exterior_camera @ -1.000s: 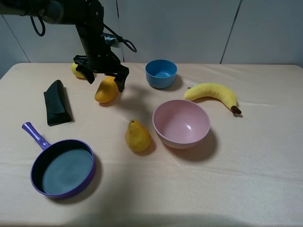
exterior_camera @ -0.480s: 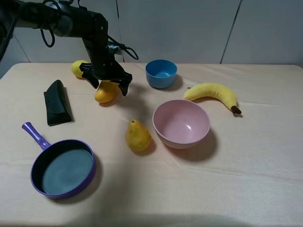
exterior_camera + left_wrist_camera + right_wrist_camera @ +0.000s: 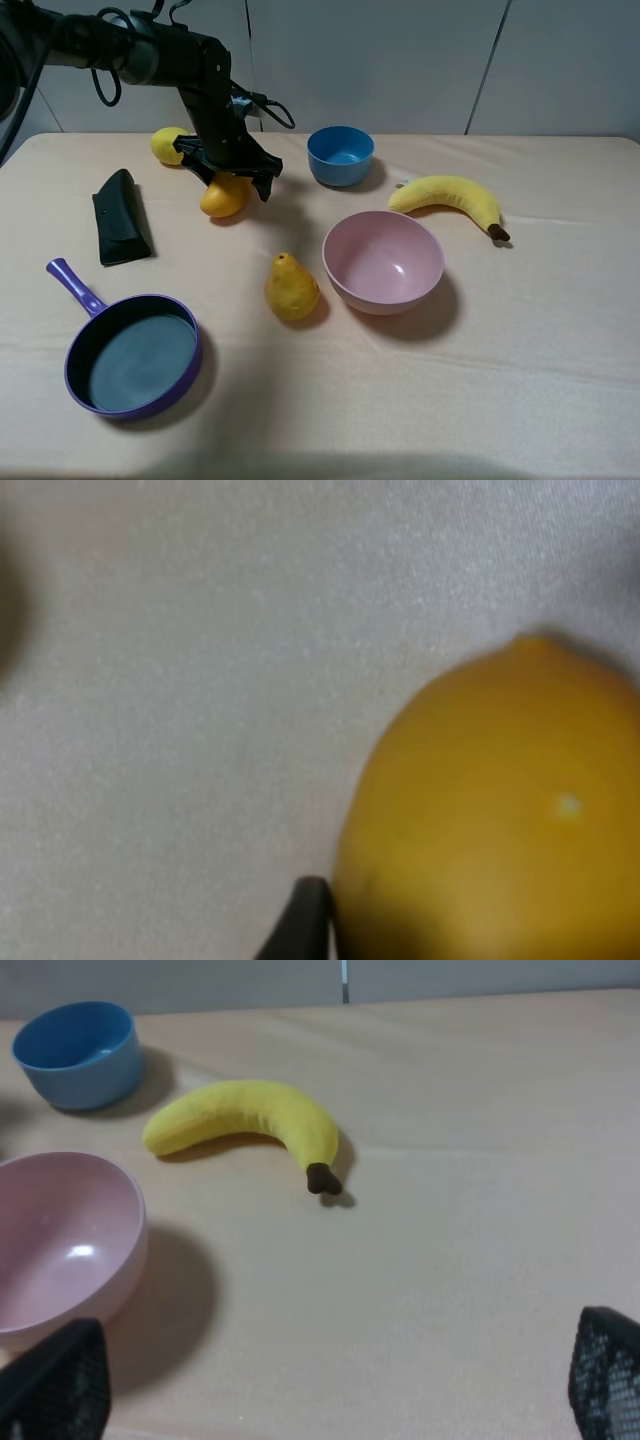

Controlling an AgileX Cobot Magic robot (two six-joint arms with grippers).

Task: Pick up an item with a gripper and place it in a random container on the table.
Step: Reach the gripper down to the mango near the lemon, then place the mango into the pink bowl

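The orange-yellow mango (image 3: 222, 198) lies on the beige table (image 3: 520, 360) at the back left. My left gripper (image 3: 226, 178) is low over it, its black fingers spread on either side of the fruit, open. In the left wrist view the mango (image 3: 500, 810) fills the lower right of the frame, very close, with one fingertip (image 3: 303, 920) beside it. The pale pink bowl (image 3: 383, 293) stands at the middle, empty, and shows in the right wrist view (image 3: 60, 1250). My right gripper (image 3: 330, 1390) is open and empty; it is out of the exterior high view.
A bumpy yellow pear (image 3: 291, 289) stands left of the pink bowl. A lemon (image 3: 163, 146) lies behind the left arm. A blue bowl (image 3: 340, 156) and a banana (image 3: 450, 197) are at the back. A purple frying pan (image 3: 133, 355) and a black case (image 3: 120, 216) are on the left.
My left gripper has come down lower around the mango and shifted slightly; the arm has swung down behind it. The mango and the other objects have not moved.
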